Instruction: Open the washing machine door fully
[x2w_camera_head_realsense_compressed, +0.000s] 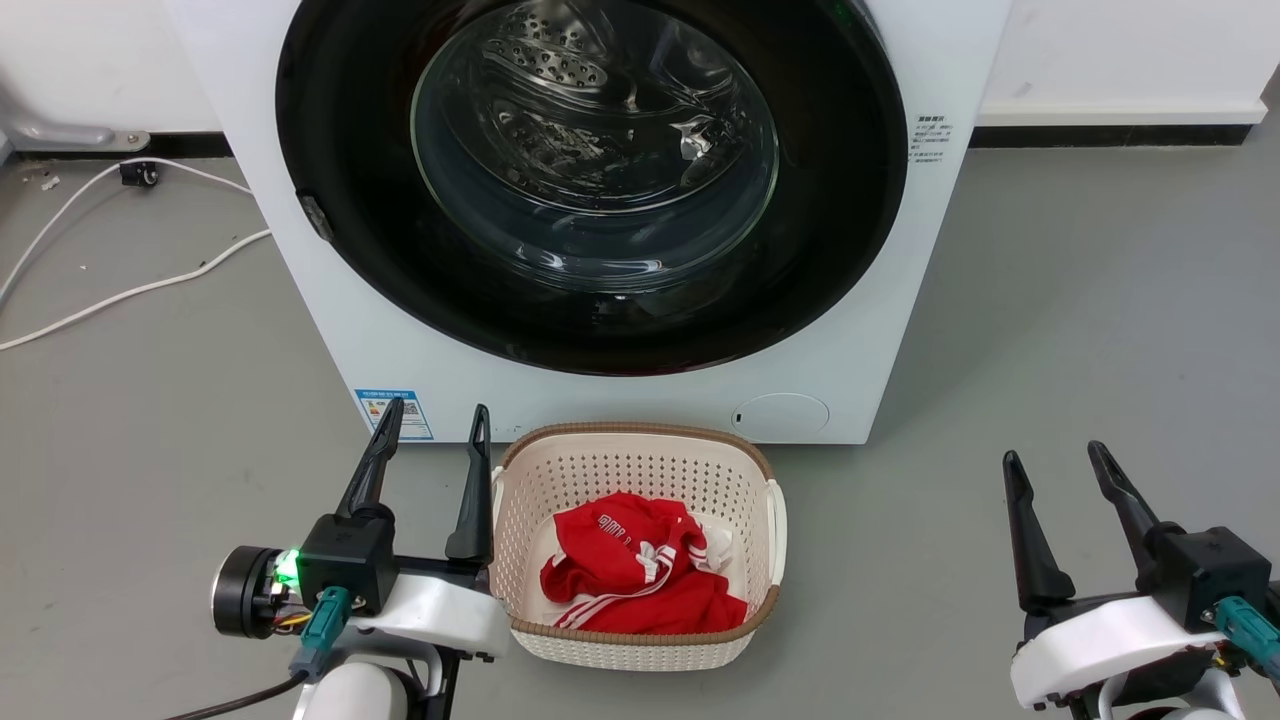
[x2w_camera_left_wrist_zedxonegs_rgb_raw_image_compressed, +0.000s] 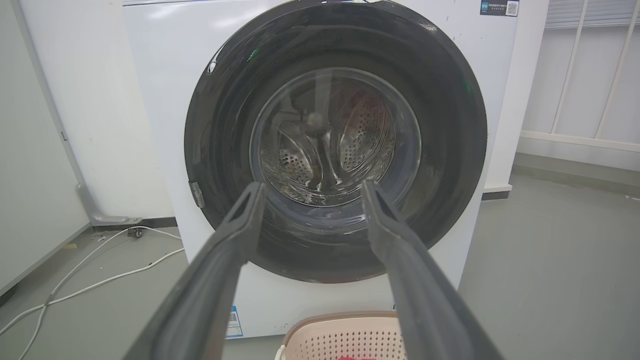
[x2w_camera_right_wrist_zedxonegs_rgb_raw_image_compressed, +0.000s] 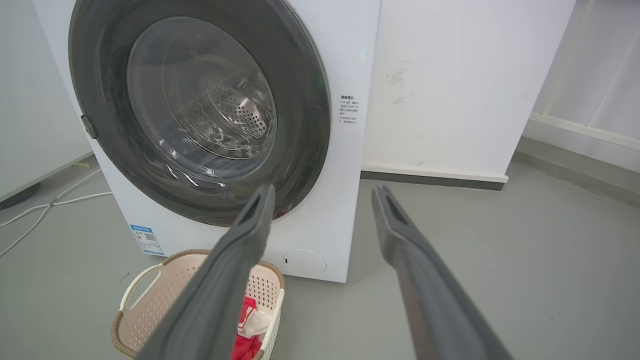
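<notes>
head view: the washing machine (x2w_camera_head_realsense_compressed: 300, 250) stands on the grey floor (x2w_camera_head_realsense_compressed: 1100, 300). the washing machine door (x2w_camera_head_realsense_compressed: 350, 200) is shut, lying flat against the machine's front, and the steel drum (x2w_camera_head_realsense_compressed: 560, 60) shows through its glass bowl (x2w_camera_head_realsense_compressed: 600, 220). a cream basket (x2w_camera_head_realsense_compressed: 640, 450) holding a red garment (x2w_camera_head_realsense_compressed: 640, 580) sits on the floor just before the machine, below the door. the left claw (x2w_camera_head_realsense_compressed: 437, 408) hovers just left of the basket, released and empty. the right claw (x2w_camera_head_realsense_compressed: 1055, 452) hangs well off to the right, also released and empty. a white cable (x2w_camera_head_realsense_compressed: 130, 290) lies on the floor at the left.

left wrist view: the left claw's fingers stand apart, framing the lower half of the closed door, clear of it.

right wrist view: the right claw's fingers are parted with nothing between them. the door sits up and left, and the basket lies under the left finger.
</notes>
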